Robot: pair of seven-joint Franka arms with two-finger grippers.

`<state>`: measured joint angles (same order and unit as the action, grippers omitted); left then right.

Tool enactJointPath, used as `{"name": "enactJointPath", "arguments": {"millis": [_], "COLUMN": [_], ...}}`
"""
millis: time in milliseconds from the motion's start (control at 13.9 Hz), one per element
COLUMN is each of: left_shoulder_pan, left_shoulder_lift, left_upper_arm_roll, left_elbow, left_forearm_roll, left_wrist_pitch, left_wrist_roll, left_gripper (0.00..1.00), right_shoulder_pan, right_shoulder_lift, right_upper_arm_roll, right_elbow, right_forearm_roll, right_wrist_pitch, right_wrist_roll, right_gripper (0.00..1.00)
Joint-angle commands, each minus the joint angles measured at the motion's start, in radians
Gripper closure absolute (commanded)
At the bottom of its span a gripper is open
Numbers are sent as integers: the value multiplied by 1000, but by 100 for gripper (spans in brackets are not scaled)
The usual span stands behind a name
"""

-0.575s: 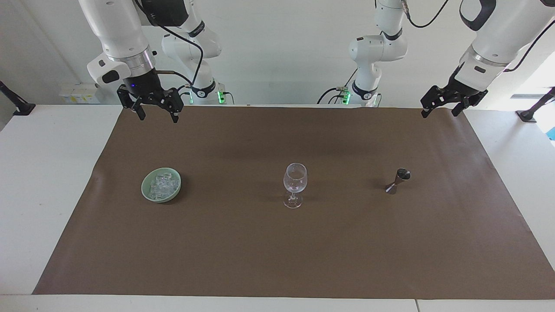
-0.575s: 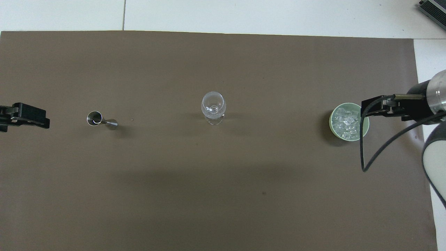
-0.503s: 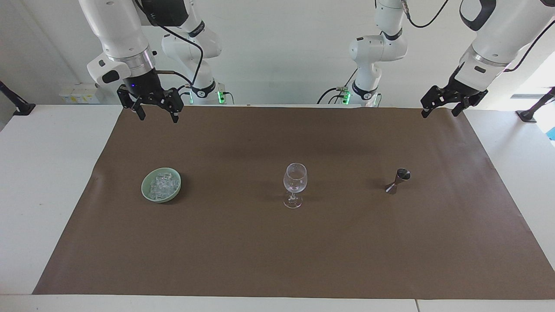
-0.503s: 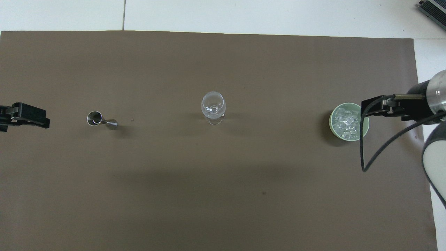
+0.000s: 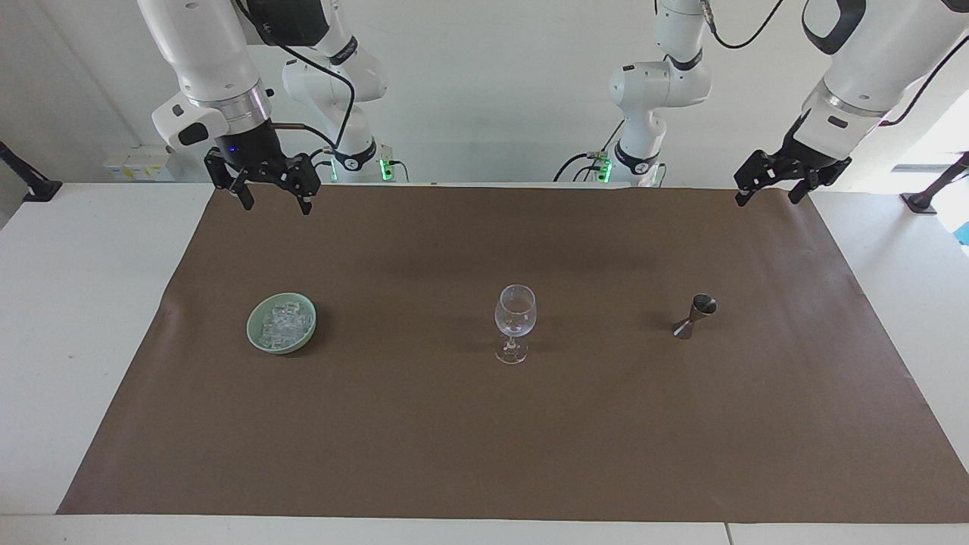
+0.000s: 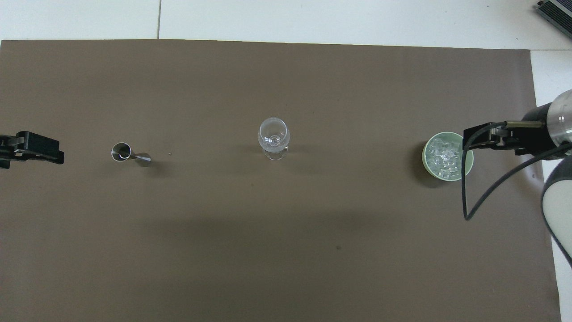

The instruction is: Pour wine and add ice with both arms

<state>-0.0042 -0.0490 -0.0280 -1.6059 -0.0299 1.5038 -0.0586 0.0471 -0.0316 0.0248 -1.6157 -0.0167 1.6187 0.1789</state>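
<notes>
The ice (image 5: pixel 281 324) (image 6: pixel 442 155) is a heap of clear cubes in a pale green bowl (image 5: pixel 257 338) (image 6: pixel 424 156) toward the right arm's end of the mat. An empty stemmed wine glass (image 5: pixel 515 318) (image 6: pixel 273 137) stands upright mid-mat. A small metal jigger (image 5: pixel 695 316) (image 6: pixel 129 154) stands toward the left arm's end. I cannot tell whether it holds wine. My right gripper (image 5: pixel 275 204) (image 6: pixel 478 137) hangs open and high, over the mat beside the bowl. My left gripper (image 5: pixel 767 198) (image 6: pixel 44 148) hangs open and high over the mat's other end, holding nothing.
A brown mat (image 5: pixel 484 439) (image 6: pixel 286 250) covers most of the white table (image 5: pixel 83 303). Both arm bases (image 5: pixel 643 159) stand at the table's edge nearest the robots. A black cable (image 6: pixel 467 197) loops down from the right wrist.
</notes>
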Motion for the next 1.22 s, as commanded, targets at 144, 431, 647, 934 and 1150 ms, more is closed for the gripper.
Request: {"name": "enactJointPath", "arguments": {"millis": [144,431,647,934,1150], "left_shoulder_pan": [4,22,52,88,124], "left_shoulder_lift": [-11,-12,-3,-2,-2], "left_upper_arm_roll": [-1,5,7,7,7], "left_elbow": [-29,-54,-74,-123,-158], "left_forearm_roll": [2,-19,-68,-133,-206], "left_wrist_pitch": [33,30,38,70,87], "left_wrist_roll": [-64,-87,-257,-418,-623], "left_gripper": [0,0,0,0,0], "right_shoulder_pan": [-4,-4,-4,-4,-4], "right_shoulder_lift": [-4,-2,-2,-2,-2], "right_upper_arm_roll": [3,3,3,3,3], "right_elbow": [4,4,4,4,4], "right_forearm_roll": [3,3,3,3,3], "right_wrist_pitch": [-8,-8,-8,-8,-8], "right_wrist_roll": [-10,-10,-10,-10,-10], "right_gripper": [0,0,0,0,0]}}
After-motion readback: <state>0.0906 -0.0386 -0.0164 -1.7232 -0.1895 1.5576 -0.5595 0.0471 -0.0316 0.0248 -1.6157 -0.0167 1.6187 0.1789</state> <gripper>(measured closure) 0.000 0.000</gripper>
